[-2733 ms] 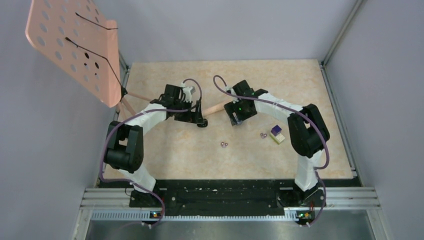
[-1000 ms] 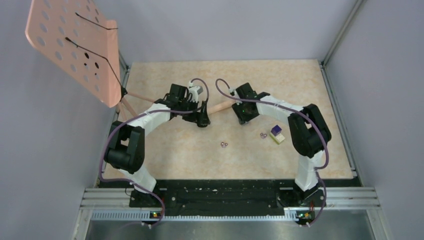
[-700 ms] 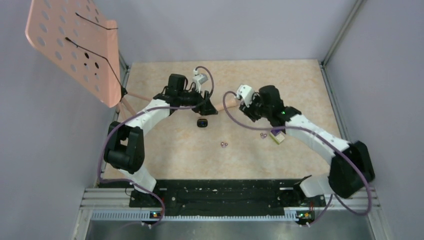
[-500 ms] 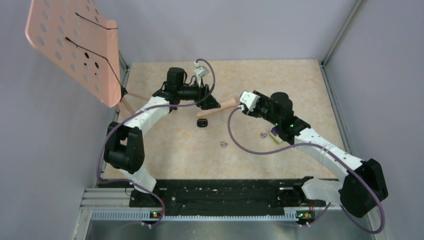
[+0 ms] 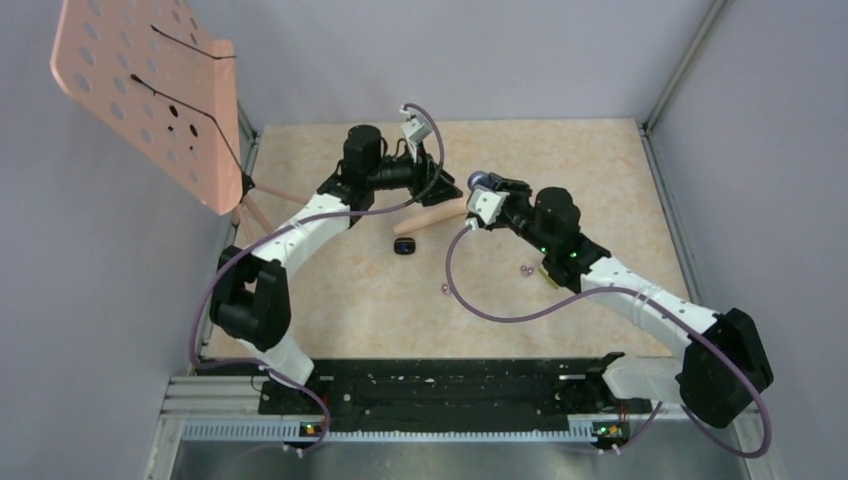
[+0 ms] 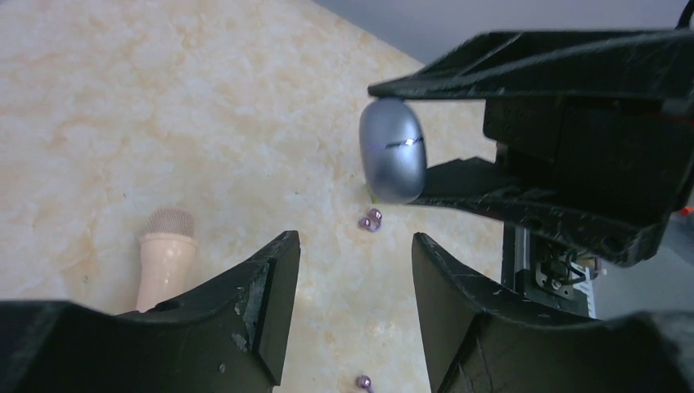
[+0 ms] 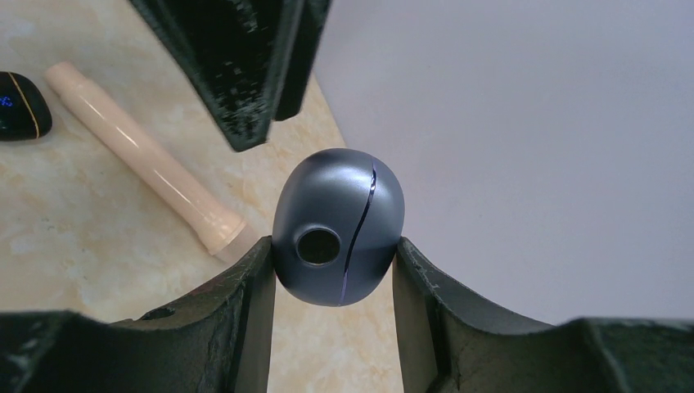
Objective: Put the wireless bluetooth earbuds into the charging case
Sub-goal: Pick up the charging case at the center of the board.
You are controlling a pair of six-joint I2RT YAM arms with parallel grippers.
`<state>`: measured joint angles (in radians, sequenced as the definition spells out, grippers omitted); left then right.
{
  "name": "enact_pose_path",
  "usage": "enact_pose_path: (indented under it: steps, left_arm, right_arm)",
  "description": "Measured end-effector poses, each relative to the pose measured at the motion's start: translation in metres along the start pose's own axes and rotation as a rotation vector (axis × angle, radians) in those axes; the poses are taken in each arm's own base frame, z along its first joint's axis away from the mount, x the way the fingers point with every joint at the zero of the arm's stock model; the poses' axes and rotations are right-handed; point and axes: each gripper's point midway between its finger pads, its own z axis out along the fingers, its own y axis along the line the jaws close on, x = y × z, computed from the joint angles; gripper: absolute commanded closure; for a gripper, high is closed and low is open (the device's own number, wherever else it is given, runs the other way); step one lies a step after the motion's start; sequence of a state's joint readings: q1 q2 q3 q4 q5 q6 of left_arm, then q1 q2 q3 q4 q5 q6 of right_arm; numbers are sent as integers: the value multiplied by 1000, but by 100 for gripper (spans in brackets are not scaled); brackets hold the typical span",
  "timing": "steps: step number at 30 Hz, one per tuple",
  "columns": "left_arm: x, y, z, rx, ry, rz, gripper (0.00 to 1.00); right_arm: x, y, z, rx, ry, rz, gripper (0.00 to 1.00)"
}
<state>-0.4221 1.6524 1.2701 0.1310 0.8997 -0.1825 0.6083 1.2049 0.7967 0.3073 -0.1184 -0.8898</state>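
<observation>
My right gripper (image 7: 333, 246) is shut on the charging case (image 7: 338, 225), a grey-blue egg shape with a thin seam and a round hole, held in the air (image 5: 480, 181). My left gripper (image 6: 353, 241) stands open and empty just left of it, facing the charging case (image 6: 393, 151). Tiny glossy purple earbuds lie on the table: one pair (image 5: 448, 289) near the middle, another pair (image 5: 525, 270) beside the right arm, also seen past the left fingers (image 6: 371, 219). A small black rounded piece with a blue light (image 5: 404, 246) rests below the left gripper (image 5: 445, 186).
A beige rod (image 5: 430, 218) lies slanted on the table under both grippers. A purple-and-cream block (image 5: 551, 273) sits half hidden under the right forearm. A pink perforated board on a stand (image 5: 140, 95) leans at the back left.
Both arms rose off the table and turned toward each other. The left gripper left the black piece on the table and its jaws narrowed. The right gripper now holds the case aloft.
</observation>
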Motion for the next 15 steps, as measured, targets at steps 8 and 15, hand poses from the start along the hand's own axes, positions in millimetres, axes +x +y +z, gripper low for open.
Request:
enact_pose_path:
  steps: [8, 15]
  left_arm:
    - [-29, -9, 9, 35, -67, 46, 43]
    - [-20, -2, 22, 63, -41, 5, 48]
  right_arm:
    - [0, 11, 6, -31, 0, -15, 100]
    - [2, 15, 11, -37, 3, -19, 100]
